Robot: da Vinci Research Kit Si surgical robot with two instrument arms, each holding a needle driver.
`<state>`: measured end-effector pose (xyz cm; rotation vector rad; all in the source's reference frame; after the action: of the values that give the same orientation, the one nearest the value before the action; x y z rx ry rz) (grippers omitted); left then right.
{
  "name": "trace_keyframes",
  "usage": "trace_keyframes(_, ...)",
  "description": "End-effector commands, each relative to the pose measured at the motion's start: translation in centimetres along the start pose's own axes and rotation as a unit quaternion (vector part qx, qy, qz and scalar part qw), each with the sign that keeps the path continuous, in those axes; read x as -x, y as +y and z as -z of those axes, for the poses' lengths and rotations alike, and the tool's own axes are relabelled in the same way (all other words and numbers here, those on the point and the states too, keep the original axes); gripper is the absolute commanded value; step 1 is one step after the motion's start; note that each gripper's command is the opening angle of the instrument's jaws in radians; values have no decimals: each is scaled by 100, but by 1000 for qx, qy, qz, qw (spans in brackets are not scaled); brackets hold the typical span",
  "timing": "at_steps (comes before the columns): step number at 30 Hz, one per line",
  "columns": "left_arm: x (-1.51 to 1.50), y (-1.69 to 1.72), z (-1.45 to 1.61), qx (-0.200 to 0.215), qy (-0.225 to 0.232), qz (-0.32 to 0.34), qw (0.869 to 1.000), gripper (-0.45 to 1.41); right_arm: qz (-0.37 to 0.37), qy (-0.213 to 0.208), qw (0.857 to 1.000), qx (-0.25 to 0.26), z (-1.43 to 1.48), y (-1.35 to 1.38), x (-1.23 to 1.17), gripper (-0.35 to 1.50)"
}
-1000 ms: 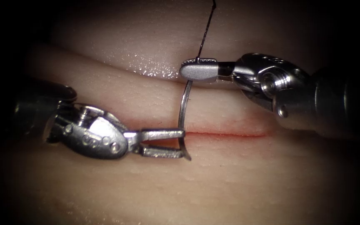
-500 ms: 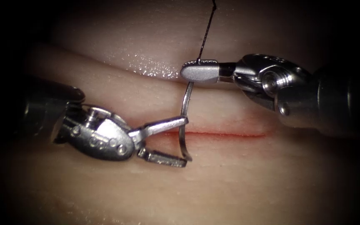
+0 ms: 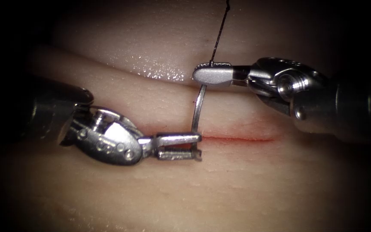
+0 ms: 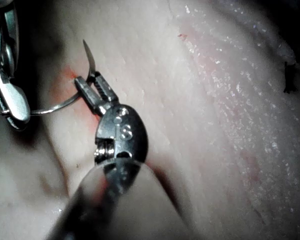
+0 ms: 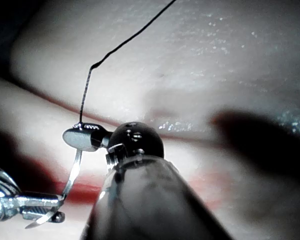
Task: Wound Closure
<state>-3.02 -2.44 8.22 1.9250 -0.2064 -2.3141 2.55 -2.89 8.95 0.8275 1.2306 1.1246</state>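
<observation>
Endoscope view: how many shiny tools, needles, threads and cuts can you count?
Tools: 2, the left tool with jaws open around the needle near its tip, the right tool shut on its thread end.
Needles: 1, the needle, held above the tissue.
Threads: 1, the thread.
Cuts: 1, the cut.
Total: 5.

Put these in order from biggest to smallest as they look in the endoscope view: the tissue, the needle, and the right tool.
1. The tissue, which spreads across the picture.
2. The right tool, holding the needle's thread end.
3. The needle, thin, its other end between the left tool's open jaws.
</observation>
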Motion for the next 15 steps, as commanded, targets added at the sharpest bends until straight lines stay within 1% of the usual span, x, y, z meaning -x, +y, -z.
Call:
trace_keyframes(1,5,4,-6,-3,3,1,1000,-45,-1,-1,1000,-2,-8,2,4,-35)
trace_keyframes(15,7,1,-10,-2,7,1,1000,-45,-1,-2,1000,-2,-1,-4,8,-35)
